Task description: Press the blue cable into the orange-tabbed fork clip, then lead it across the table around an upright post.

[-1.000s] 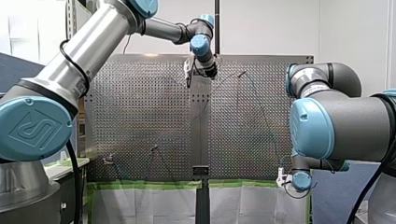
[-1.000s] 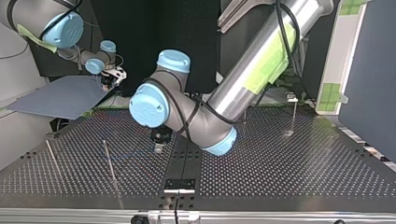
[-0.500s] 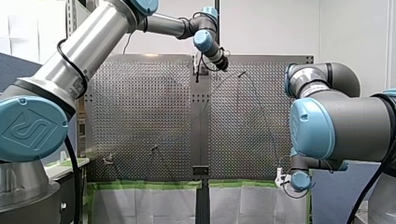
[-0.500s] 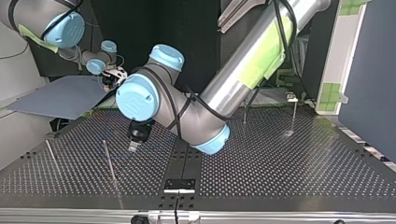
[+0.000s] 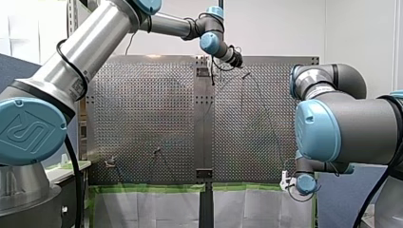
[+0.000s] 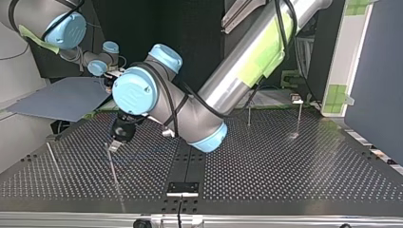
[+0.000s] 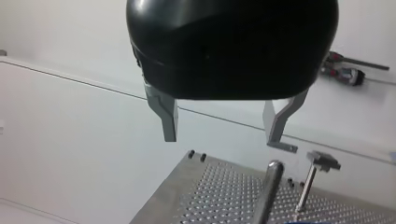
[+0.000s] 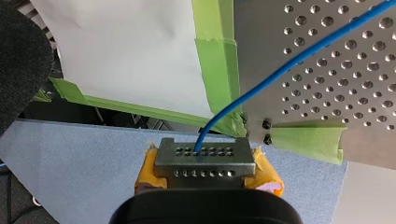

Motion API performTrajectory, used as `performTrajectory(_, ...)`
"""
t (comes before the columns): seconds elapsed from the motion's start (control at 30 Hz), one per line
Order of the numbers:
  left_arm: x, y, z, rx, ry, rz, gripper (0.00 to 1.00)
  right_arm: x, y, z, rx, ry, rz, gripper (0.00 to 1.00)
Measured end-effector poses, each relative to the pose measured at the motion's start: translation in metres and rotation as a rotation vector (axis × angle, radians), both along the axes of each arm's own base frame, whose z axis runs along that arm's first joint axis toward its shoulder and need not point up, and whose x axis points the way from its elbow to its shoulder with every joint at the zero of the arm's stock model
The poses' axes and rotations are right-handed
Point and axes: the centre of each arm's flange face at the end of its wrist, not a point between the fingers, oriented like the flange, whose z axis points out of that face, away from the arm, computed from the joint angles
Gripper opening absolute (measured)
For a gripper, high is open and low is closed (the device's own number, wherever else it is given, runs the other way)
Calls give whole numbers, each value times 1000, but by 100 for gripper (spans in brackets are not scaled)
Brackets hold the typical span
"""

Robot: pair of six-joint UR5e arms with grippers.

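Left gripper (image 7: 224, 127): black body with metal fingers. The jaws stand wide and nothing is between them.
Left gripper, place: in the top view it hangs at 9 o'clock from the middle of the perforated table (image 6: 285, 166). Its tips are just above the head of an upright post (image 6: 113, 167).
Ahead of the left gripper: a round-topped rod, with a T-headed post (image 7: 312, 179) close beside it. Both rise from the perforated plate.
Right gripper (image 8: 204, 162): yellow pads on either side of a drilled metal block, and the blue cable (image 8: 280, 70) comes out of that block.
Right gripper, place: in the front view it is low at 4 o'clock, off the table's near corner.
Blue cable, course: from the right gripper it runs ahead over the green tape (image 8: 217, 60) at the table's edge, then slants across the perforated plate.
Under the right gripper: a blue-grey sheet (image 8: 70, 154) lies beside the table.
Fork clip: too small in these views to tell.
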Motion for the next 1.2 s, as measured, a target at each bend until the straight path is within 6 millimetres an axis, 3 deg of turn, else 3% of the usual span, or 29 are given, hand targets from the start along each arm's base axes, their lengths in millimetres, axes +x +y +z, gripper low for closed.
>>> performTrajectory(0.27,3,6,-32,18,53,36,93,0,0,0,1,1,2,0)
performTrajectory(0.43,5,10,-40,34,59,66,93,1,-1,0,0,1,3,0)
performTrajectory(0.63,6,11,-40,49,47,80,95,1,-1,1,0,1,4,0)
performTrajectory(0.67,6,12,-40,54,42,82,100,1,-1,1,0,1,4,0)
performTrajectory(1.2,9,13,-26,59,3,134,100,1,-1,1,2,2,6,0)
